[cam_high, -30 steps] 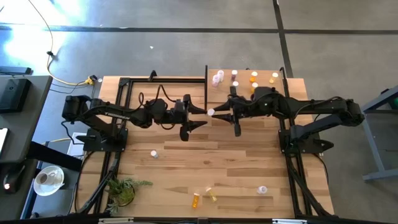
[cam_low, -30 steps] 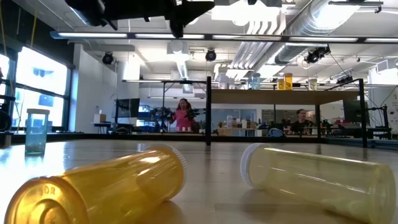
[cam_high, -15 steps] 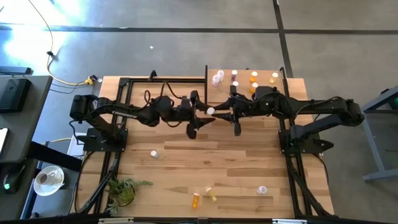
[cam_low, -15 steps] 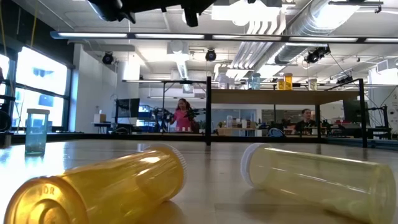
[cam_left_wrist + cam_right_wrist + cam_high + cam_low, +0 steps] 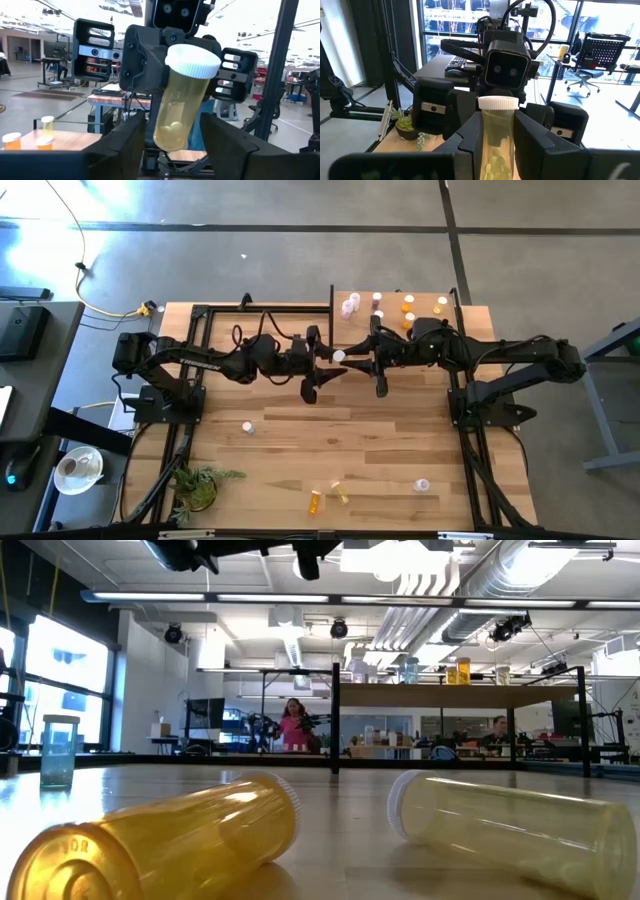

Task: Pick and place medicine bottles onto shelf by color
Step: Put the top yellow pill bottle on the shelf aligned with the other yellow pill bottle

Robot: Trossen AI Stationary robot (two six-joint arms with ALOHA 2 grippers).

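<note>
a handover between the two arms is in hand, above the middle of the table (image 5: pixel 300 440) and just beside the shelf (image 5: pixel 470 320). a pale yellow bottle (image 5: pixel 496 140), white-capped with small pills at its bottom, is gripped between the closed-in fingers of the right hand (image 5: pixel 345 361). the left hand (image 5: pixel 322 370) is brought up against it: in the left wrist view the same bottle is seen between that hand's own fingers (image 5: pixel 127 145), which are spread wide to either side and are not seen to touch it. in the high view only the white cap is made out between the two hands.

by judgement, the left fingers are to be closed on the bottle before the right grip is released, and the bottle is then to be carried to the yellow group on the shelf. other bottles (image 5: pixel 316 502) are left lying near the table's front edge.
</note>
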